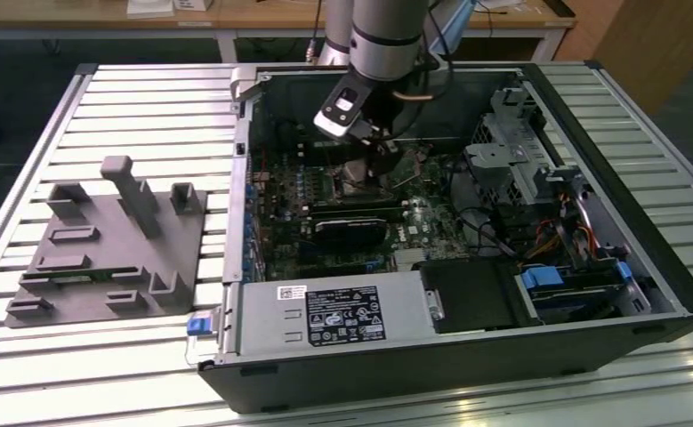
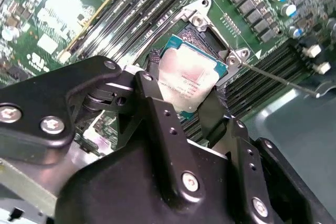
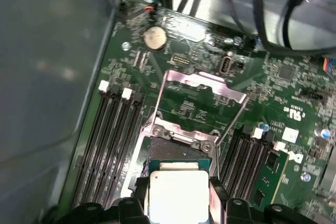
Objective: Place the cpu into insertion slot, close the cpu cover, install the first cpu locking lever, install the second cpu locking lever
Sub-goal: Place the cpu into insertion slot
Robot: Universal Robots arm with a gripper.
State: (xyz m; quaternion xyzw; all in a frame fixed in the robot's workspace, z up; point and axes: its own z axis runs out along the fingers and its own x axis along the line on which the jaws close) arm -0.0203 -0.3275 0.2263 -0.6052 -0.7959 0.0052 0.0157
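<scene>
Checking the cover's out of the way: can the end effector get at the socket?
Probably yes: the cpu cover stands swung open, leaving the socket bare, and the end effector holds the cpu right at it.

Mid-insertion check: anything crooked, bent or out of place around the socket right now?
One thing stands out. The cpu is gripped by the tool over the socket and looks crooked to it. The cpu cover is swung open, away from the opening. I cannot tell whether the chip is seated yet.
</scene>
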